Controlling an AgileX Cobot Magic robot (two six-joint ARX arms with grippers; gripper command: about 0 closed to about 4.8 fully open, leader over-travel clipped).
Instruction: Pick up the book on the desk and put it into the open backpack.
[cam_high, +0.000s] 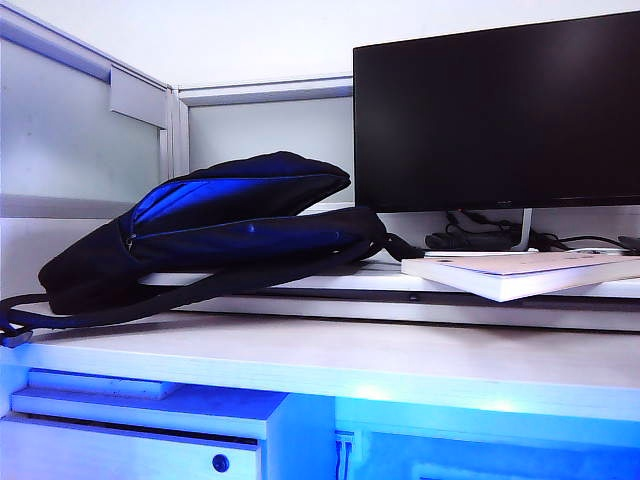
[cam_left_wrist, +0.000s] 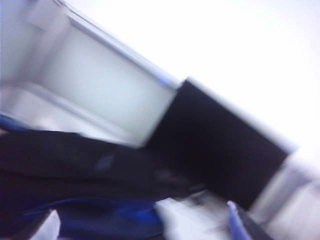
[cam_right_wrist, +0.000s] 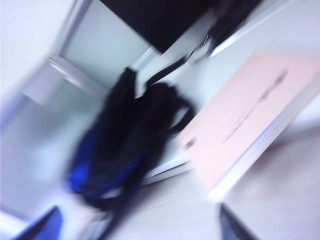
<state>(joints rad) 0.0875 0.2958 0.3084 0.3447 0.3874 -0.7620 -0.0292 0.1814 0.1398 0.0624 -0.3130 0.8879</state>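
1. The thin, flat paperback book (cam_high: 520, 272) with a pale whitish-pink cover and white page edges lies on the raised shelf tier of the wide white smooth-topped desk (cam_high: 330, 360), just in front of the foot of the big black monitor (cam_high: 497, 110). One corner of it stands out a little over the shelf edge.
2. The large soft dark navy backpack (cam_high: 215, 235) with bright blue lining lies on its side on the same shelf, to the left of the book. Its zip opening shows blue and faces the front, and its long straps hang down onto the lower desk top.
3. I judge that the book is light and quite stiff, but it may bend if it is held at one corner only. The cover looks smooth, so it may slip. The overhanging edge seems the best place to take hold, with one finger above and one under.
4. The backpack is soft and its mouth may close by itself, so one arm probably must keep it open.
5. No arm shows in the exterior view.
6. Both wrist views are blurred. The left gripper (cam_left_wrist: 142, 227) looks over the backpack toward the monitor, with its fingers spread apart and empty.
7. The right gripper (cam_right_wrist: 137, 225) looks down on the book and the backpack, with its fingers also wide apart and holding nothing.
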